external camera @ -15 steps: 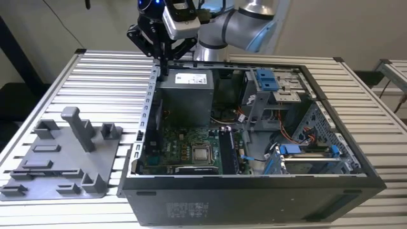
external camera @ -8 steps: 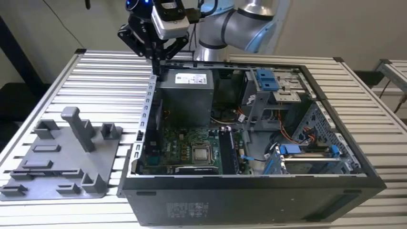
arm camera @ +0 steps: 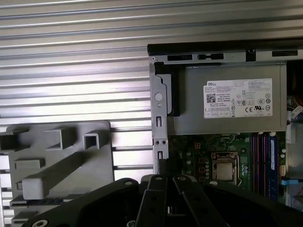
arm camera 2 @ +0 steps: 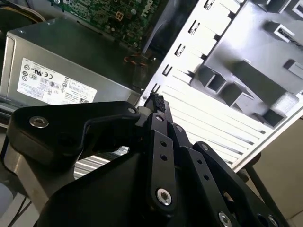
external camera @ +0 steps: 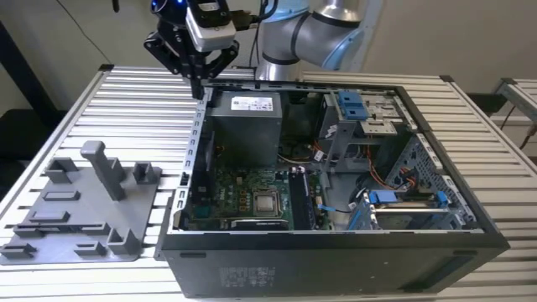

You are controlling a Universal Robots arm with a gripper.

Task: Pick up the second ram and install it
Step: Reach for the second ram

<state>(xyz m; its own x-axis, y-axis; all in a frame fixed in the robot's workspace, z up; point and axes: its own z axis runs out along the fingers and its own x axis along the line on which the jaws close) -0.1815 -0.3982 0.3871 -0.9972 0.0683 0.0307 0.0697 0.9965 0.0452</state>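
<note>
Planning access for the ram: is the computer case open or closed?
Open. The case has no panel over its upper side; the motherboard and power supply lie exposed.

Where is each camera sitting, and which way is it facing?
Exterior view: off the arm, looking down on the open computer case and grey fixture tray; shows the arm and claw.
First wrist view: on the wrist, looking down past the claw onto the power supply and motherboard.
Second wrist view: on the wrist, looking along the claw to the case's edge.
Shared: all three show power supply and tray.
</note>
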